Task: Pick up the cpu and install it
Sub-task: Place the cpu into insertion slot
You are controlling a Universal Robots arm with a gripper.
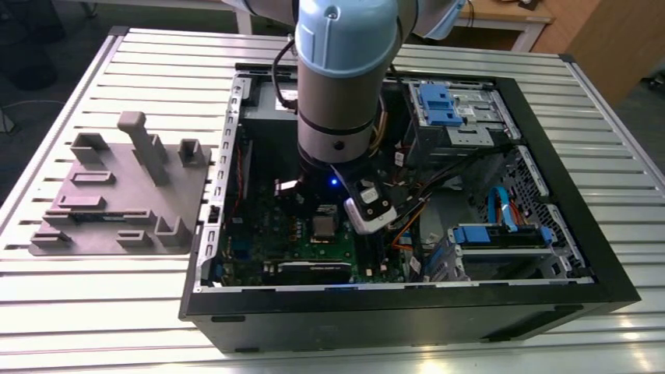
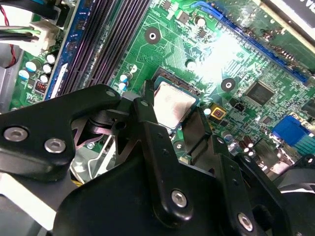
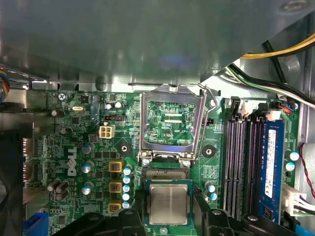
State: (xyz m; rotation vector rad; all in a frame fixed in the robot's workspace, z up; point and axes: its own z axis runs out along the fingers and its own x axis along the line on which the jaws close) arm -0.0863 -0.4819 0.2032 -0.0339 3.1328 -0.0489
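First wrist view: gripper [image 3: 168, 194] holding cpu [image 3: 168, 205]

The claw [image 2: 172, 115] grips the cpu [image 2: 172, 102] — just above the motherboard [image 2: 167, 56].

Silver-grey cpu [image 3: 168, 204] held over socket [image 3: 168, 182]

Slatted table [image 1: 104, 312] with computer case [image 1: 416, 315], grey fixture [image 1: 114, 195]
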